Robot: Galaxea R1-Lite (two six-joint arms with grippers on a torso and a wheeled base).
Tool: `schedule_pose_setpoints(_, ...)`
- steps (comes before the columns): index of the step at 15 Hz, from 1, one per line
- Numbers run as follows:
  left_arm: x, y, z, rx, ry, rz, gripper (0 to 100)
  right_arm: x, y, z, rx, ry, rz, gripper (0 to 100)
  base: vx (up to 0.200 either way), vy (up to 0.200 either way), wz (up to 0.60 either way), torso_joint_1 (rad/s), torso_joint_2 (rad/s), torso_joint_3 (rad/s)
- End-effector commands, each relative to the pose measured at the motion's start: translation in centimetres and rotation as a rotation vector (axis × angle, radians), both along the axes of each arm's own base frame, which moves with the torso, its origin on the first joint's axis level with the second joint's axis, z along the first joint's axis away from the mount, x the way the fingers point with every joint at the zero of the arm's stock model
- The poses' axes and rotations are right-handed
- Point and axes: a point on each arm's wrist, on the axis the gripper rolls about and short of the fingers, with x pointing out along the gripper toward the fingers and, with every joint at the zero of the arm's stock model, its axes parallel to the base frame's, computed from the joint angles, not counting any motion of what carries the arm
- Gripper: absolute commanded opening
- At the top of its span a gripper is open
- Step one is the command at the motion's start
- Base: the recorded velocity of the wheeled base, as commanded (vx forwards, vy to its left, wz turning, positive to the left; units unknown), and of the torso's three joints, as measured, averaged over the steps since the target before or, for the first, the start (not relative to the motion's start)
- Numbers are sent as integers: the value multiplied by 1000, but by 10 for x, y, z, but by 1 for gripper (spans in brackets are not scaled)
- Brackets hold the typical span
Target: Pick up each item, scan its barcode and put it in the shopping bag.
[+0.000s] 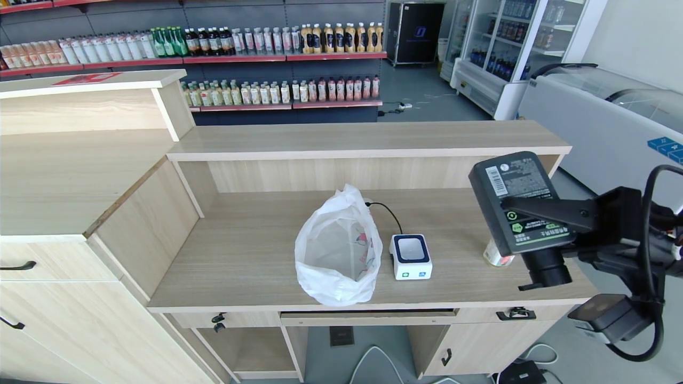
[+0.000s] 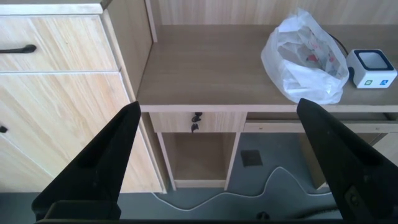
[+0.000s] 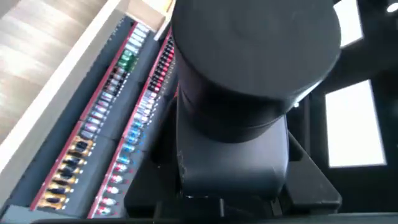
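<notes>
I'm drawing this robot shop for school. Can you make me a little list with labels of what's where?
Held item: black plastic bottle with black cap, in the right gripper, above the light wooden counter's right end
Bag: white plastic shopping bag, open, mid-counter
Scanner: small white box scanner with blue rim, just right of the bag
Waiting item: can, partly hidden behind the bottle
Left gripper: open, empty, in front of the counter
</notes>
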Motion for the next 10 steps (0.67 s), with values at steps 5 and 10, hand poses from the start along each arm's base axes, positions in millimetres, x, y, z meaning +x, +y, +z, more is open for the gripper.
schedule_pose_setpoints(5,0,0,0,0,0,1,100,-21,36,7,39,-281,161,0,0,0,0,0,0,0)
schedule_pose_setpoints(10,0,0,0,0,0,1,100,-36,52,5,40,-340,174,0,0,0,0,0,0,0)
